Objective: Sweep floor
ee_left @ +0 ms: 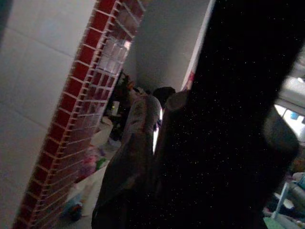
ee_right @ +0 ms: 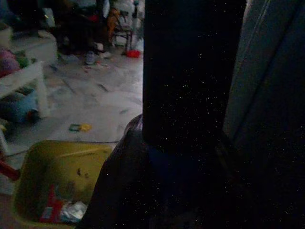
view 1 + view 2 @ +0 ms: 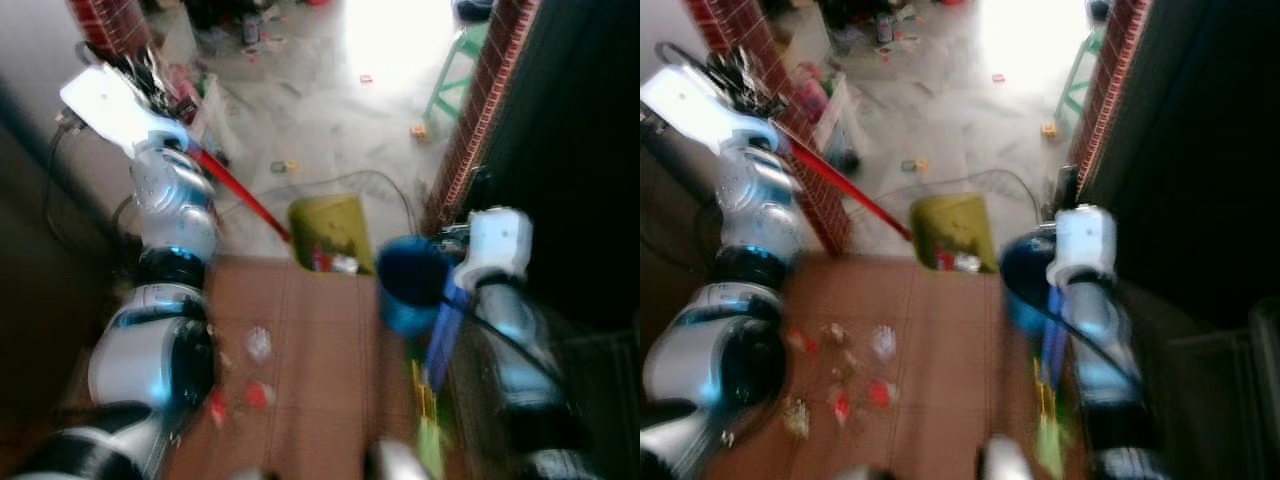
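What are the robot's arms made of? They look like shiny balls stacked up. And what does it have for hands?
The left arm is a chain of rounded silver shells with black joints between, ending in a flat white wrist block. The right arm is silver too, with a boxy white block and a black cable running along it. The pictures are blurred. The fingers are long and black, seen dimly in the wrist views.

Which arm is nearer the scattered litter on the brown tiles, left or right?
Left. The left arm hangs just beside the litter on the brown tiles. The right arm stands across the tiles from it, by the blue handle.
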Tool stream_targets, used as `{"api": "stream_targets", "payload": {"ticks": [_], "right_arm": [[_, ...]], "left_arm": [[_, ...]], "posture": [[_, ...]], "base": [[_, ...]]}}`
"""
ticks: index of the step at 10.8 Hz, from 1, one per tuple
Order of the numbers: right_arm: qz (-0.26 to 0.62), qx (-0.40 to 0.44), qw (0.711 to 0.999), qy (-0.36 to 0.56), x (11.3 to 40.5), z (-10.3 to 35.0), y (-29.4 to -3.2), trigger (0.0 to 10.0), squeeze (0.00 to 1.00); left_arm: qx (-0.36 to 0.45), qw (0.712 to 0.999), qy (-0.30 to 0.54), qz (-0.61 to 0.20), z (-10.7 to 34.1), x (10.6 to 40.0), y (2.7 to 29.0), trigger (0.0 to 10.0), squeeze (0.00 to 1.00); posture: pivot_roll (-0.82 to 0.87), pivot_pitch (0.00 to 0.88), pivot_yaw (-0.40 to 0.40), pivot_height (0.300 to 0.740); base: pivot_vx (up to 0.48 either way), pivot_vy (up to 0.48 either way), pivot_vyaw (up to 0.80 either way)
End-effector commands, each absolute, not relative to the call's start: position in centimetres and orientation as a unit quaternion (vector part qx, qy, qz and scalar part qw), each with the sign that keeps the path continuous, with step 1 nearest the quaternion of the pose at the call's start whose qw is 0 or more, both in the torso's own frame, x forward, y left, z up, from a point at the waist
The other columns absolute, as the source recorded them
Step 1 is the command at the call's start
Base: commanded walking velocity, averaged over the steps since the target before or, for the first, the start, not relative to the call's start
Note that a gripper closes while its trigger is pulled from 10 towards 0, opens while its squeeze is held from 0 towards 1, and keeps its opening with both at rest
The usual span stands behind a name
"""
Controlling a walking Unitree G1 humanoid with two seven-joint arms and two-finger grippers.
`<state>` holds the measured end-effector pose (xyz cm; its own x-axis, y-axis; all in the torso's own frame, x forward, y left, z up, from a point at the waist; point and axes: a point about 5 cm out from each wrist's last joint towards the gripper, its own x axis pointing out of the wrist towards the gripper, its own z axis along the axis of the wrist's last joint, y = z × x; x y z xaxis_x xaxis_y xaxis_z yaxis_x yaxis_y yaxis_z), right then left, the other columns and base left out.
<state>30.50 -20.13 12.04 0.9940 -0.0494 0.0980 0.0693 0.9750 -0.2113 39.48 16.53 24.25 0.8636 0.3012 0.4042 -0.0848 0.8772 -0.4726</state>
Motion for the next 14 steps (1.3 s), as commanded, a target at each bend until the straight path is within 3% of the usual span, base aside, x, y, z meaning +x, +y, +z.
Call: {"api": "stream_targets", "payload": {"ticks": [1, 5, 12, 14], "right_arm": [[-0.014, -0.115, 0.991, -0.074, 30.9, 13.3, -19.3, 10.0, 0.0], [-0.008, -0.112, 0.991, -0.073, 31.1, 13.3, -19.0, 10.0, 0.0], [-0.003, -0.113, 0.991, -0.073, 31.1, 13.3, -18.8, 10.0, 0.0], [-0.004, -0.113, 0.991, -0.076, 30.8, 13.3, -18.6, 10.0, 0.0]], "left_arm": [[-0.242, 0.918, -0.292, 0.112, 26.9, 39.3, 17.6, 10.0, 0.0], [-0.238, 0.922, -0.287, 0.1, 26.4, 39.2, 16.2, 10.0, 0.0], [-0.223, 0.928, -0.275, 0.114, 25.3, 39.0, 14.8, 10.0, 0.0], [-0.203, 0.935, -0.271, 0.104, 24.8, 38.8, 13.0, 10.0, 0.0]], "posture": [[-0.14, 0.0, 0.045, 0.74], [-0.14, 0.0, 0.041, 0.74], [-0.14, 0.0, 0.042, 0.74], [-0.15, 0.001, 0.049, 0.74]], "base": [[0.412, 0.0, 0.0], [0.28, 0.0, 0.0], [0.0, 0.0, 0.0], [0.0, 0.0, 0.0]]}}
